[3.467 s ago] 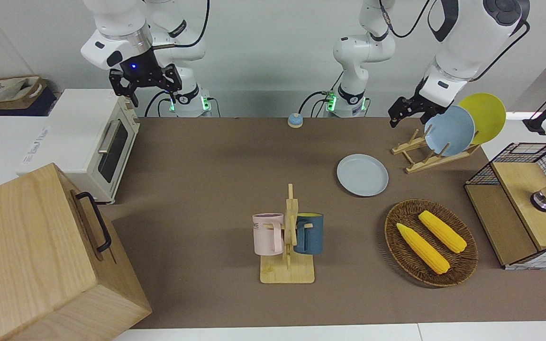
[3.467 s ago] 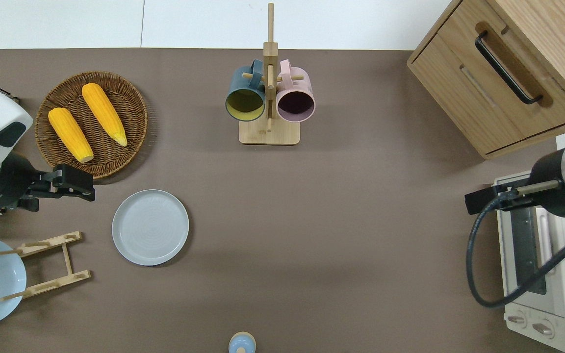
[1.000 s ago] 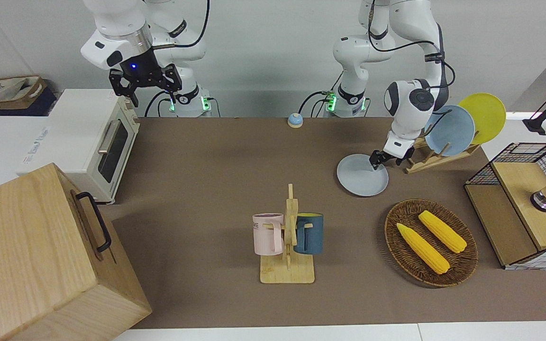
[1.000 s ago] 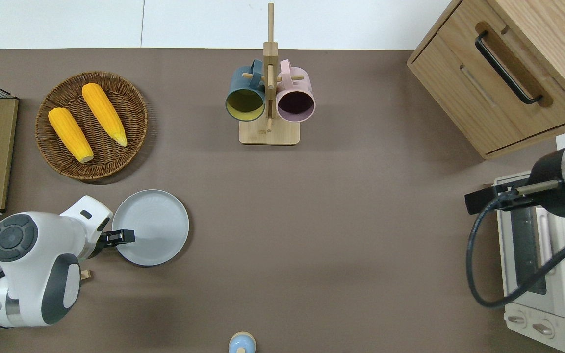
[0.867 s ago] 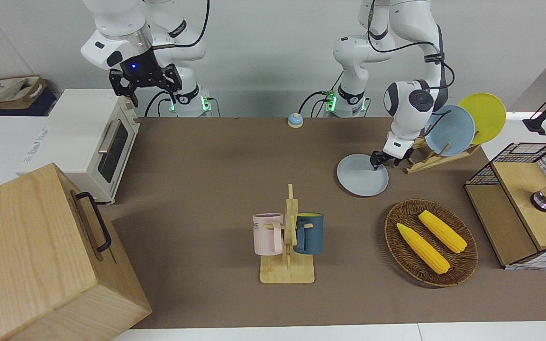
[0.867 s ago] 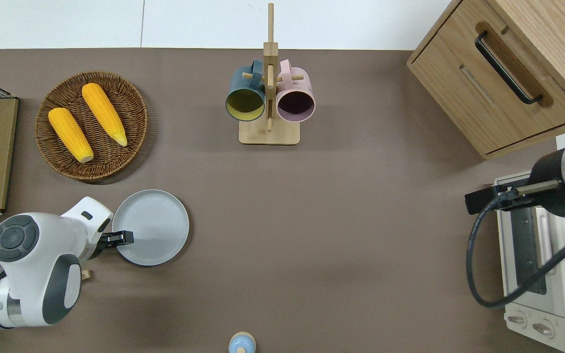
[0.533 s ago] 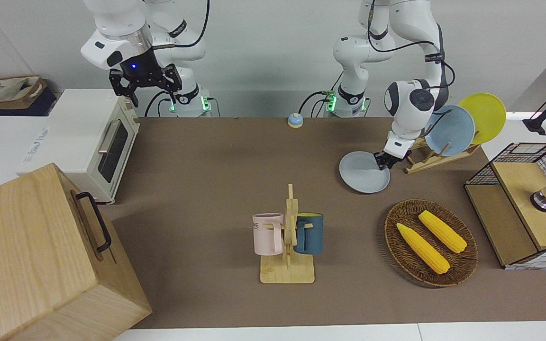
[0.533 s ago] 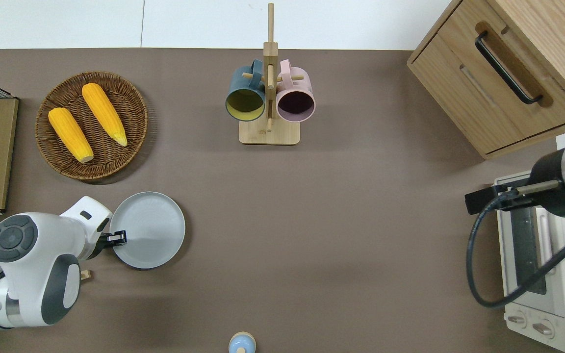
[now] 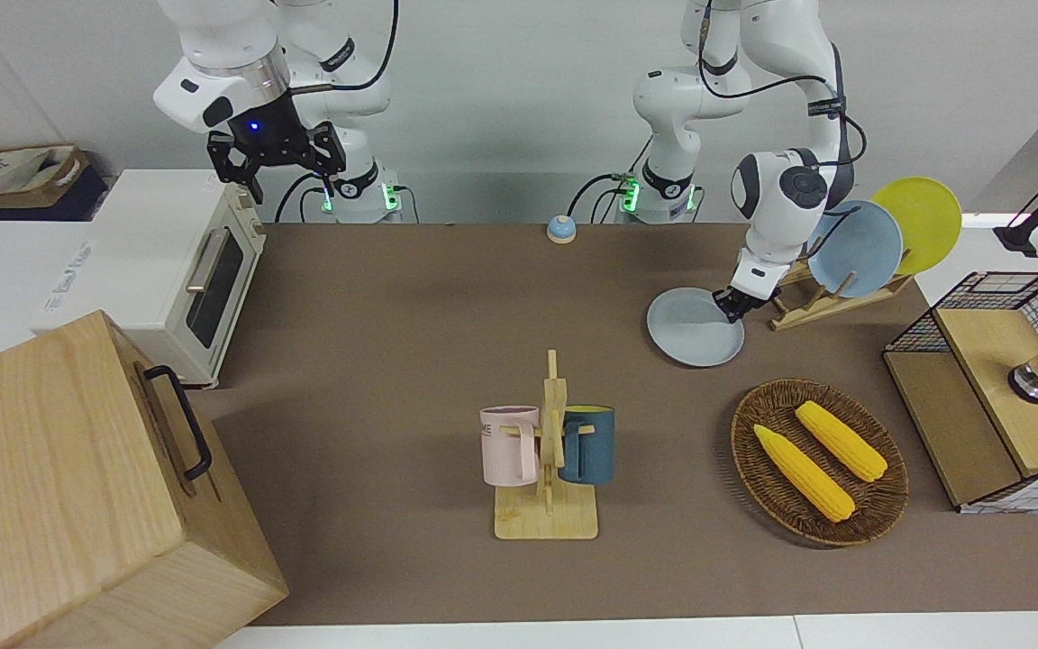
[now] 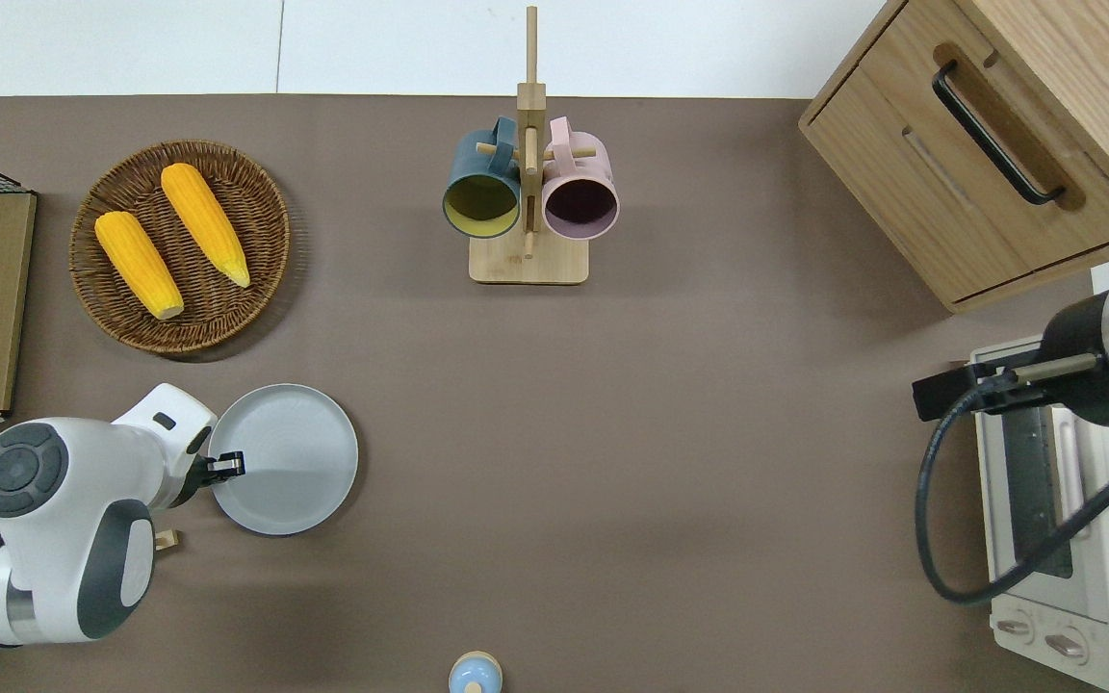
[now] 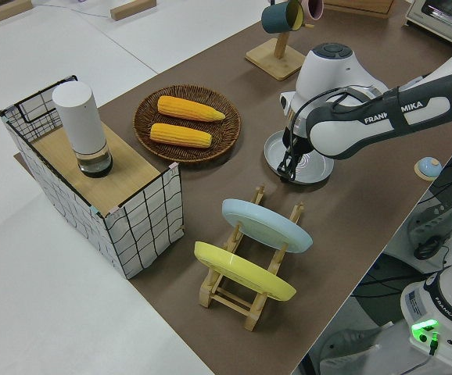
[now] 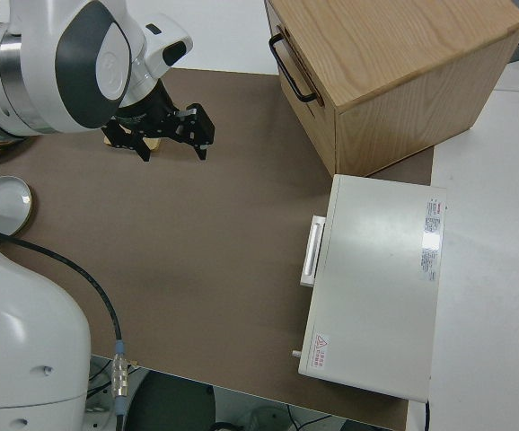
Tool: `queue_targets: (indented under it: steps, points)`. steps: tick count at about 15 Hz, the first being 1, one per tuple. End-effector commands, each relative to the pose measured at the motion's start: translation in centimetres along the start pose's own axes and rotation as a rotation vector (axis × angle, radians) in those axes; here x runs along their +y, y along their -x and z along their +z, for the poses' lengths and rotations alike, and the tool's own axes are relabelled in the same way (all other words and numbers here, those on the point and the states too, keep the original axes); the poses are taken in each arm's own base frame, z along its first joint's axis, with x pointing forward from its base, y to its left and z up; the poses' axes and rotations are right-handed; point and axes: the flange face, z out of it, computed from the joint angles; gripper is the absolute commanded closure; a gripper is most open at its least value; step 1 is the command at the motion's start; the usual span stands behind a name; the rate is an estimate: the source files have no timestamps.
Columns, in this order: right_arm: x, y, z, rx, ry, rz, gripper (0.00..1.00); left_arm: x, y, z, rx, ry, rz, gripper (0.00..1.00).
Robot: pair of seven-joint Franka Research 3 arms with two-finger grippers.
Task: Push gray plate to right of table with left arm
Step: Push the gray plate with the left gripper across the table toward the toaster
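Observation:
The gray plate lies flat on the brown table toward the left arm's end, between the wooden dish rack and the wicker basket. It also shows in the overhead view and the left side view. My left gripper points down with its narrow, closed tip on the plate's rim on the dish rack's side. My right gripper is parked, open and empty.
The dish rack holds a sky-blue plate and a yellow plate. The basket holds two corn cobs. A mug rack stands mid-table; a small bell sits near the robots. A toaster oven and wooden drawer box fill the right arm's end.
My left arm came down from over the dish rack onto the plate. In the last second its tip drew back and the plate slid slightly toward the left arm's end and the robots.

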Motion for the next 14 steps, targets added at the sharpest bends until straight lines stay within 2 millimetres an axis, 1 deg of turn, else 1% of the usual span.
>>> queue_targets:
  steps: [1, 3, 6, 9, 11, 12, 14]
  points:
    - [0.2, 0.3, -0.4, -0.002, -0.004, 0.017, 0.017, -0.2, 0.2, 1.6, -0.017, -0.007, -0.003, 1.0]
    - [0.2, 0.3, -0.4, -0.002, -0.004, 0.017, 0.017, 0.1, 0.0, 2.0, -0.024, -0.007, 0.0, 1.0]
    - [0.1, 0.3, -0.4, -0.002, -0.005, 0.016, 0.017, 0.3, -0.1, 2.0, -0.026, -0.007, 0.002, 1.0]
    - [0.2, 0.3, -0.4, -0.002, -0.006, 0.017, 0.017, 1.1, -0.4, 1.7, -0.026, -0.007, -0.007, 1.0]
    - [0.1, 0.3, -0.4, -0.002, -0.005, 0.016, 0.017, 2.2, -0.4, 1.5, -0.02, -0.008, -0.011, 1.0]
    - [0.2, 0.3, -0.4, -0.002, -0.004, 0.017, 0.017, 3.2, -0.2, 1.5, -0.02, -0.009, -0.012, 1.0]
    - [0.2, 0.3, -0.4, -0.002, -0.006, 0.017, 0.017, 6.0, 0.0, 2.1, -0.032, -0.008, -0.023, 1.0]
